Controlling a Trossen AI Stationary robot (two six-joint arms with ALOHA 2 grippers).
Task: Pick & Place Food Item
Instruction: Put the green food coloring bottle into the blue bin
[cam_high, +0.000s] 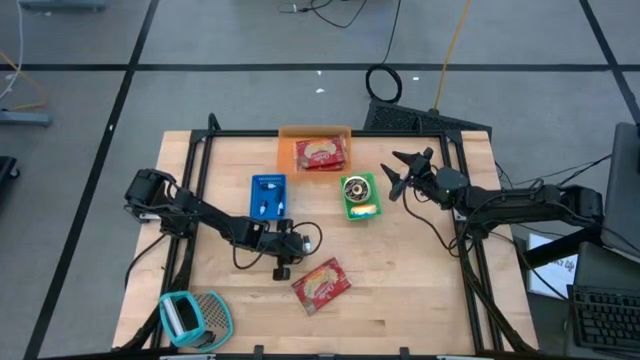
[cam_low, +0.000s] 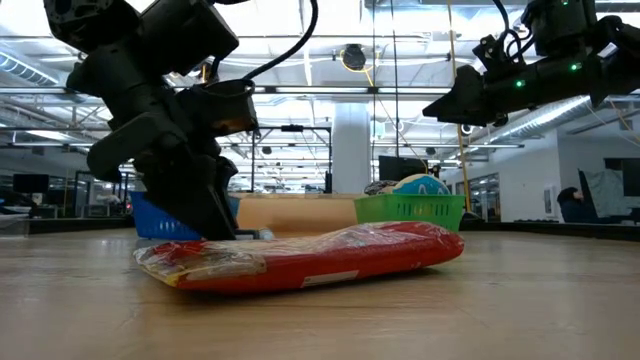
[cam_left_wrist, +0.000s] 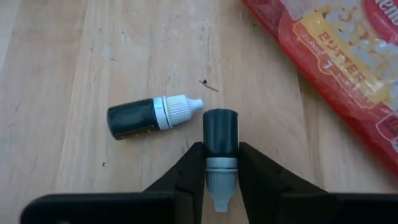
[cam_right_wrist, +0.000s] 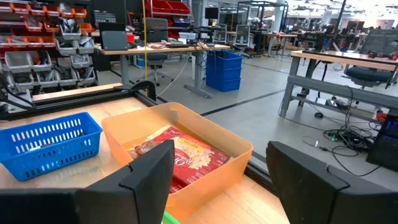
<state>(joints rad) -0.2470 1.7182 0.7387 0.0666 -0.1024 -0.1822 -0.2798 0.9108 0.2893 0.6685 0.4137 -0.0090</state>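
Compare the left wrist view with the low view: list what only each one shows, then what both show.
Only the left wrist view: two small dark dropper bottles, one between the left gripper's fingers, the other lying loose beside it.

Only the low view: the blue basket, the green basket, the raised right gripper and the room behind.

Both: the red popcorn bag on the wooden table.

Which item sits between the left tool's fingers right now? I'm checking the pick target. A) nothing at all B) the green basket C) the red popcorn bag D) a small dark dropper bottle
D: in the left wrist view the left tool has its fingers on either side of a small dark dropper bottle, beside the red popcorn bag.
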